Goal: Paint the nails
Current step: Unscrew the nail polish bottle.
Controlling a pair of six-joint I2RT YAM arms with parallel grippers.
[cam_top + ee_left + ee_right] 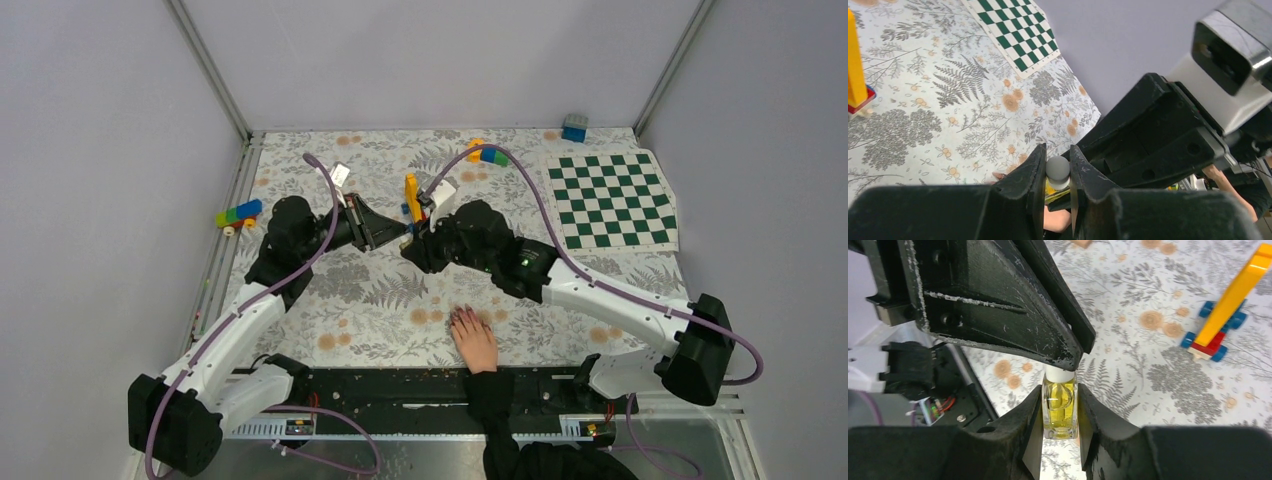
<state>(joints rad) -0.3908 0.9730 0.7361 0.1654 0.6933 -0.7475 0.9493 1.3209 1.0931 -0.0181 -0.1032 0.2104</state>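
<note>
A pale hand (476,342) with a black sleeve lies flat on the floral cloth at the near middle; its small dark nails (461,316) point away from me. My two grippers meet above the cloth's middle. My right gripper (418,243) (1060,407) is shut on a small square glass bottle of yellow polish (1060,412). My left gripper (402,232) (1058,161) is shut on the bottle's round grey-white cap (1057,169), which also shows in the right wrist view (1060,375). In the top view the bottle is mostly hidden between the fingers.
A green-and-white chessboard mat (612,200) lies at the back right. A yellow toy on blue wheels (411,194) stands just behind the grippers. Coloured bricks lie at the left (238,214), the back middle (487,154) and the back right corner (574,127). A black rail (400,390) runs along the near edge.
</note>
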